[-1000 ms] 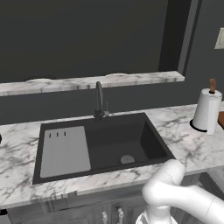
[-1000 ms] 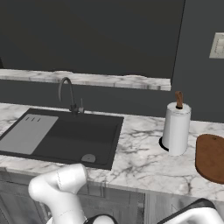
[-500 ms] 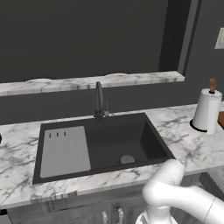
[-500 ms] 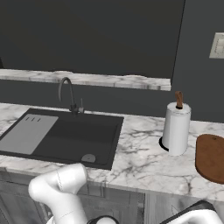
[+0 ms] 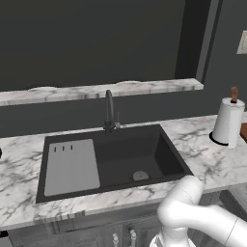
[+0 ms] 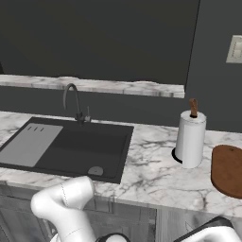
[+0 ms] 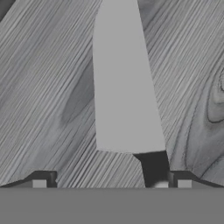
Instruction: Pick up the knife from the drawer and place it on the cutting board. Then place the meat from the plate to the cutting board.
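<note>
The knife (image 7: 124,87) lies flat on the drawer's grey wood-grained surface (image 7: 48,87), its pale blade running up the hand view and its dark handle (image 7: 153,168) at the bottom. My gripper (image 7: 111,184) is open just above it. The handle sits between the fingertips (image 7: 39,183), closer to the right one, and nothing is gripped. The reddish-brown cutting board (image 6: 229,170) rests on the counter at the far right, and a sliver of it (image 5: 244,131) shows at the picture's edge. My arm bends down below the counter front. The meat and the plate are out of view.
A dark sink (image 5: 116,161) with a grey drainboard (image 5: 71,166) and a tap (image 5: 110,111) lies in the marble counter (image 6: 151,175). A paper towel roll (image 6: 190,139) stands between the sink and the board. A marble ledge (image 5: 96,90) runs along the dark back wall.
</note>
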Robot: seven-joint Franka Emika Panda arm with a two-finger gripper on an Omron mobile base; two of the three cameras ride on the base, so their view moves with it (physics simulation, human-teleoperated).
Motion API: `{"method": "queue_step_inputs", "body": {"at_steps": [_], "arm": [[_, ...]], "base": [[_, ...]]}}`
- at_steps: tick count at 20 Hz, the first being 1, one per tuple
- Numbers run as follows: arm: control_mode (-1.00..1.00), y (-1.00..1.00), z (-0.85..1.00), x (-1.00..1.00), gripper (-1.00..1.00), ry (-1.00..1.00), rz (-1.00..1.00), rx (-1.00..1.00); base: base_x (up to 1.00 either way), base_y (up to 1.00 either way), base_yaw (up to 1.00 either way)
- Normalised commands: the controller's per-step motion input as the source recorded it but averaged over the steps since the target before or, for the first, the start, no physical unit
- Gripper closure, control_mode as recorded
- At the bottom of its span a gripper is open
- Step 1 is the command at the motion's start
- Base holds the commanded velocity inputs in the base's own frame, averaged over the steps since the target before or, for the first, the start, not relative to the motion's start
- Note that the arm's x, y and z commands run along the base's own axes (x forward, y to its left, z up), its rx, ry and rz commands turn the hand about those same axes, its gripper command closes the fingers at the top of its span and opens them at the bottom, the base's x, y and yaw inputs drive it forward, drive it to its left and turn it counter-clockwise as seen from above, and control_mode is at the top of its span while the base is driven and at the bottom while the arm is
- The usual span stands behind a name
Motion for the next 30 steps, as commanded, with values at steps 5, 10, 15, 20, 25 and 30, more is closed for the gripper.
{"method": "queue_step_inputs", "body": {"at_steps": [5, 10, 15, 20, 25, 30], "arm": [[-1.0, 0.0, -0.23, 0.0, -1.0, 0.0, 0.0, 0.0], [-1.0, 0.0, -0.31, 0.0, -1.0, 0.0, 0.0, 0.0], [-1.0, 0.0, -0.32, 0.0, 1.0, 0.0, 0.0, 0.0], [-1.0, 0.0, -0.28, 0.0, 1.0, 0.0, 0.0, 0.0], [-1.0, 0.0, -0.11, 0.0, 1.0, 0.0, 0.0, 0.0], [-1.0, 0.0, 0.0, -0.01, 1.0, 0.0, 0.0, 0.0]], "base": [[0.0, 0.0, 0.0], [0.0, 0.0, 0.0], [0.0, 0.0, 0.0], [0.0, 0.0, 0.0], [0.0, 0.0, 0.0], [0.0, 0.0, 0.0]]}}
